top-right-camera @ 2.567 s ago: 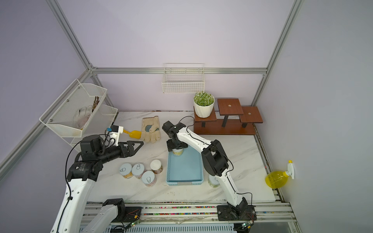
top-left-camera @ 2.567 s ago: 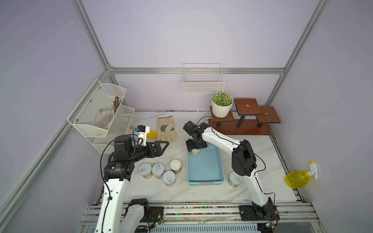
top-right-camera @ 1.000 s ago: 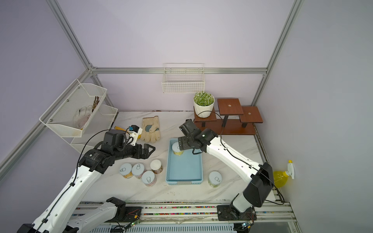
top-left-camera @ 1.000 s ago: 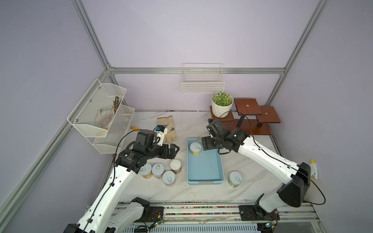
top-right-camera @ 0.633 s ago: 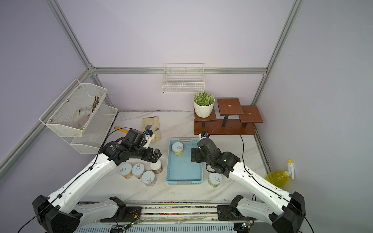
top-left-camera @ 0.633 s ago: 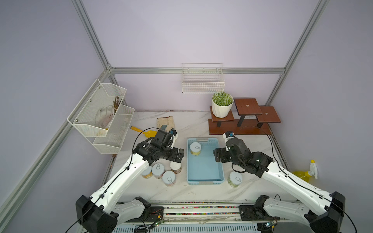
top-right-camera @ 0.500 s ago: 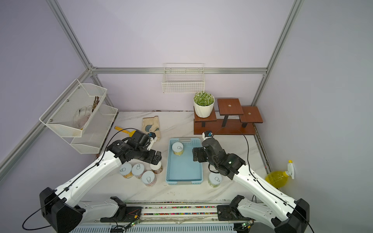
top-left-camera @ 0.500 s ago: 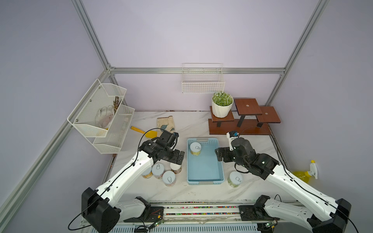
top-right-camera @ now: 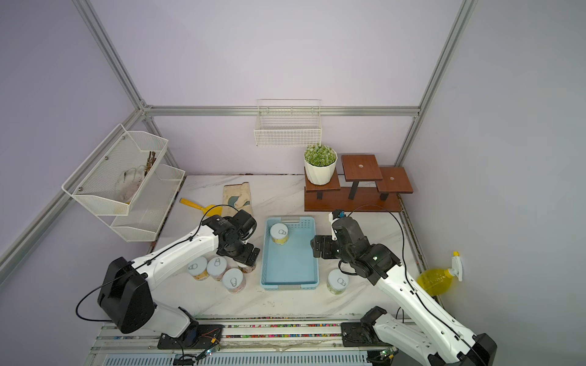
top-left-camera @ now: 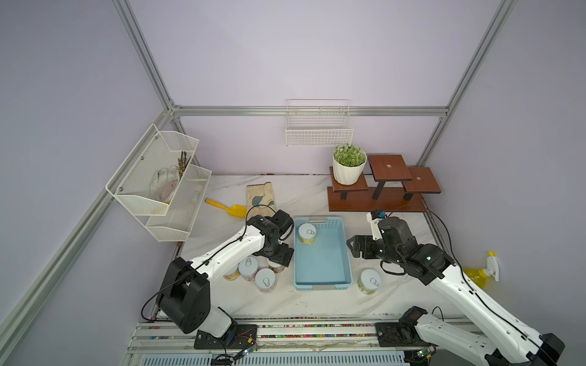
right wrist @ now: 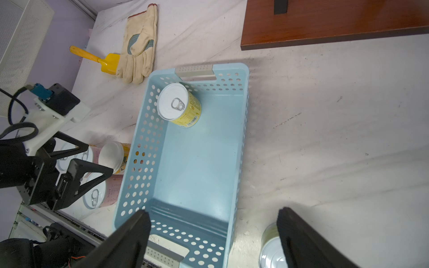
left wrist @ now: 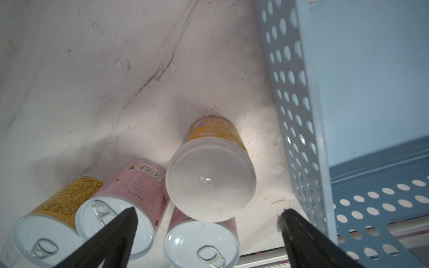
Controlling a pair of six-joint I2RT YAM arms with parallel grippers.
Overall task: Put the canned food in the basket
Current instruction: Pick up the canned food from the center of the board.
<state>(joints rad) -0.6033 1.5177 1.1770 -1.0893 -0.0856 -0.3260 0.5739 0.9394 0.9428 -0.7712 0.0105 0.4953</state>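
Fingers: the left fingers [top-left-camera: 283, 256] are spread wide and released, with nothing gripped. Since a second ago they have been moved in over the tin cluster. In the left wrist view they are poised on either side of the plain-topped tin [left wrist: 210, 183], apart from it.

The right fingers [top-left-camera: 354, 247] are likewise held apart with nothing between them. A second ago they were at the basket's far end beside the yellow tin. They have since been drawn back to the basket's right side, above the bench [top-left-camera: 317, 304].

Four tins are grouped on the bench just left of the basket. The plain-topped tin, orange-labelled, is nearest the perforated wall. A pink tin [left wrist: 139, 183], a second pink tin [left wrist: 202, 246] and an orange tin [left wrist: 44, 239] are set beside it, each with a pull ring. No shift is noted among them.

One tin is held in the basket [top-left-camera: 322, 266]: the yellow tin [top-left-camera: 307, 234], upright in the far left corner, where it was a second ago.

The green tin [top-left-camera: 369, 281] is stood on the bench just right of the basket's near end, unmoved.

In the upper tier of the white mesh rack [top-left-camera: 177, 218] a pale glove-like thing [top-left-camera: 165, 185] and brown stems [top-left-camera: 183, 161] are kept. A green plant is held in the white pot [top-left-camera: 347, 172] on the wooden stand [top-left-camera: 377, 202]. A white wire basket [top-left-camera: 318, 136] is hung on the rear wall.
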